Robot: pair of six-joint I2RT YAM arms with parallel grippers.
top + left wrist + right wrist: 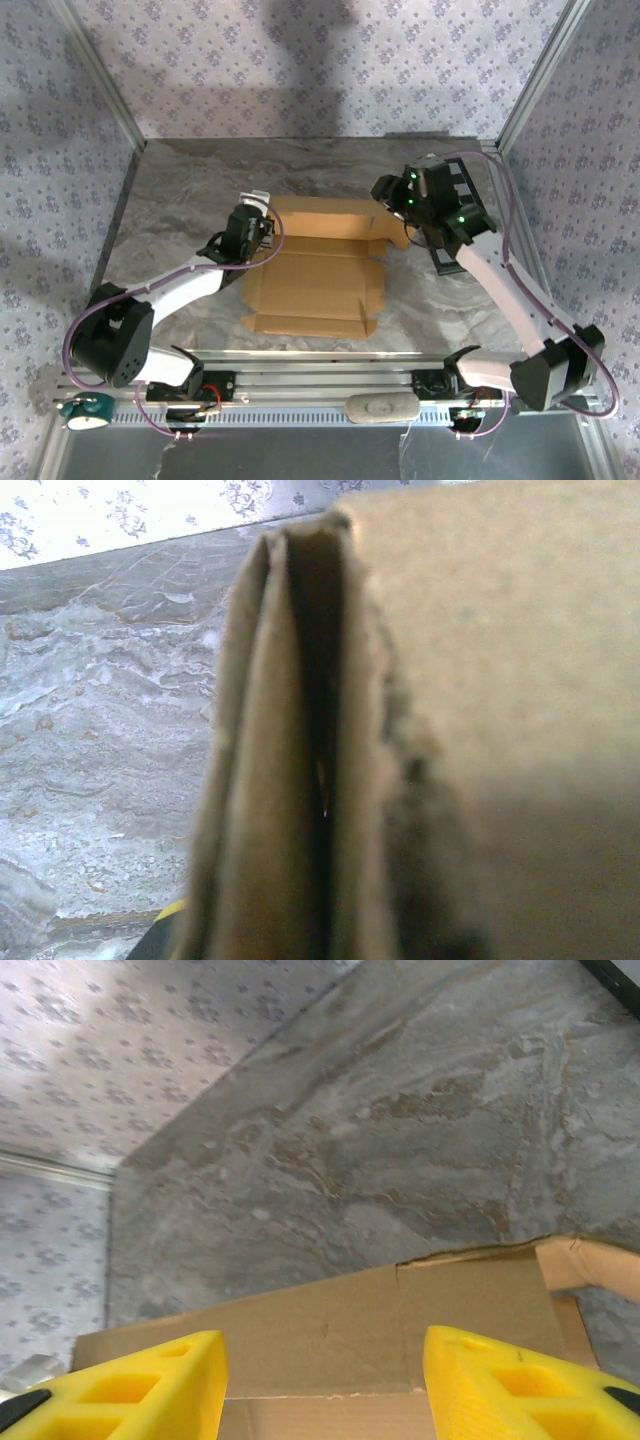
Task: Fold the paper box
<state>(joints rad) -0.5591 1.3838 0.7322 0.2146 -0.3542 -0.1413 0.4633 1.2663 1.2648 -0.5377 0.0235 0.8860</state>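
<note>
Left of centre in the overhead frame, the left claw (250, 228) is clamped together on the raised left side flap of the paper box (315, 285); its wrist camera sees that doubled flap edge-on and very close. The box lies open side up in the middle of the grey marbled worktop (180, 200), its panels' long sides running left to right across the frame, its sheet stretching from the lower edge toward the upper, with bare cardboard inside. At the box's upper right corner, the right claw (322, 1345) hangs with yellow fingers (150, 1390) apart over the far panel.
</note>
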